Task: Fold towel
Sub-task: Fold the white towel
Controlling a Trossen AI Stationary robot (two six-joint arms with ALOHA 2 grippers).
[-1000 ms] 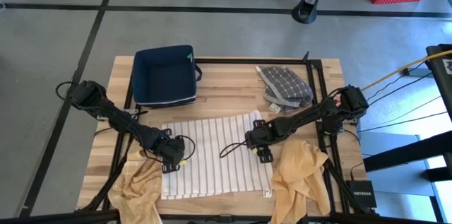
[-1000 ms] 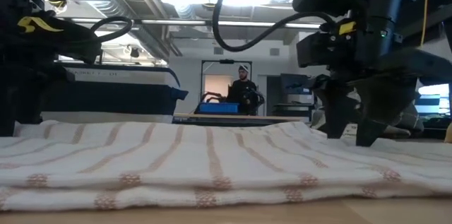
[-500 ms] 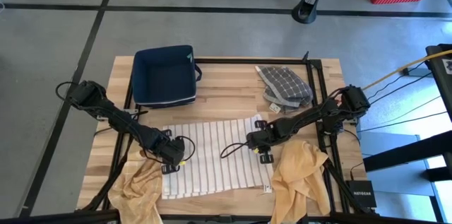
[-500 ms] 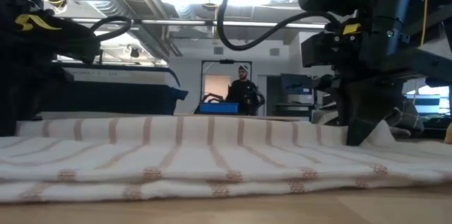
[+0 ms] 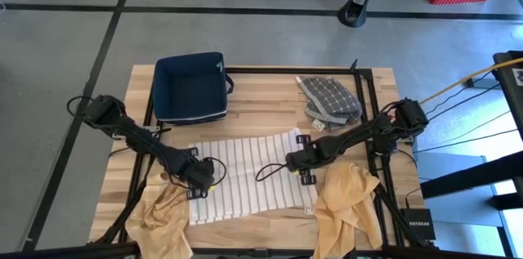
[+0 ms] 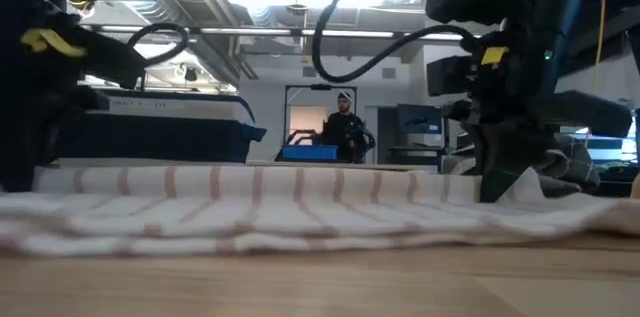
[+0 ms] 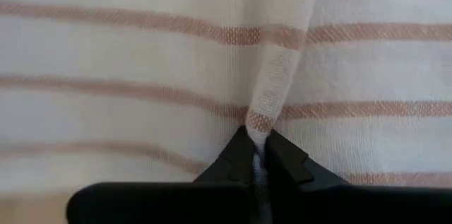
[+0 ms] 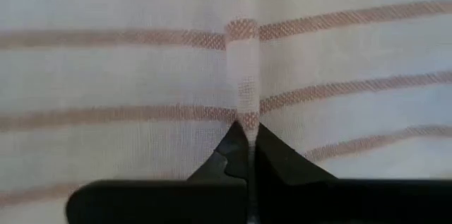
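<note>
Blue bin (image 5: 189, 87) blocks far side; near edge open.

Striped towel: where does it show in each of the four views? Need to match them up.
High view: striped towel at table centre, between both grippers.
Low view: it spans the foreground.
Left wrist view: fills the picture; left gripper pinches a ridge.
Right wrist view: fills the picture; right gripper pinches a ridge.
Shared landmark: the towel's tan stripes.

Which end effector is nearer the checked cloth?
Right. The right end effector is shut on the striped towel just in front of the checked cloth; the left end effector grips the towel's left side, across from it.
</note>
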